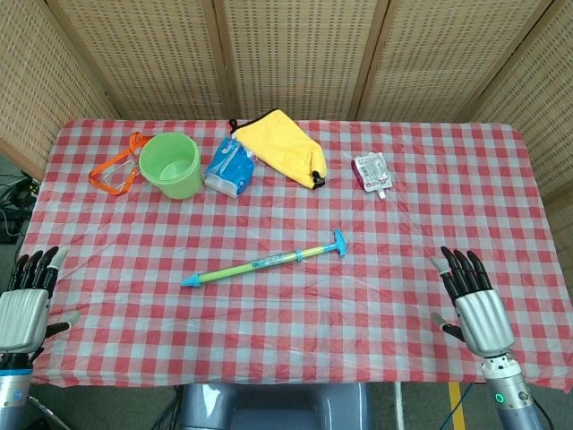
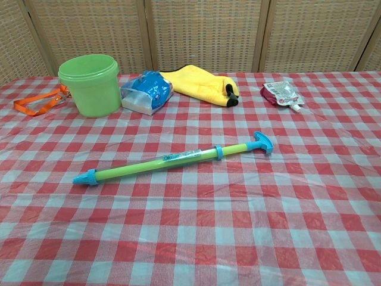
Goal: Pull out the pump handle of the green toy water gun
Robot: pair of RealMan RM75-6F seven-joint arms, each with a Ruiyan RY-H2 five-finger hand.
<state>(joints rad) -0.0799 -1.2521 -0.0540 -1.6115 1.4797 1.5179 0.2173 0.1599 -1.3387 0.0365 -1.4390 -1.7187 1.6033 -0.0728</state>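
From the head view, the green toy water gun (image 1: 261, 263) lies flat near the middle of the surface (image 1: 295, 331), which is covered in a red and white checked cloth. It runs on a slant, its blue nozzle tip to the lower left and its blue pump handle (image 1: 337, 243) to the upper right. The handle sits close against the barrel end, with only a short length of rod showing. The left robot hand (image 1: 25, 300) hovers above the near left edge of the surface, fingers extended and apart, holding nothing. The right robot hand (image 1: 472, 300) hovers above the near right edge, fingers likewise spread and empty. Both are well apart from the water gun. Along the far side stand a green bucket (image 1: 171, 165), an orange strap with a clear piece (image 1: 115, 169) just left of it, a blue packet (image 1: 230, 167) touching the bucket's right side, a yellow bag (image 1: 281, 146) and a small red and white pouch (image 1: 372, 172).

From the chest view, the water gun (image 2: 172, 159) again lies slanted across the middle of the cloth, its T-shaped pump handle (image 2: 262, 142) at the right end. Behind it are the green bucket (image 2: 90, 84), the orange strap (image 2: 38, 102), the blue packet (image 2: 146, 91), the yellow bag (image 2: 199, 84) and the pouch (image 2: 282, 94). Neither robot hand shows in this view
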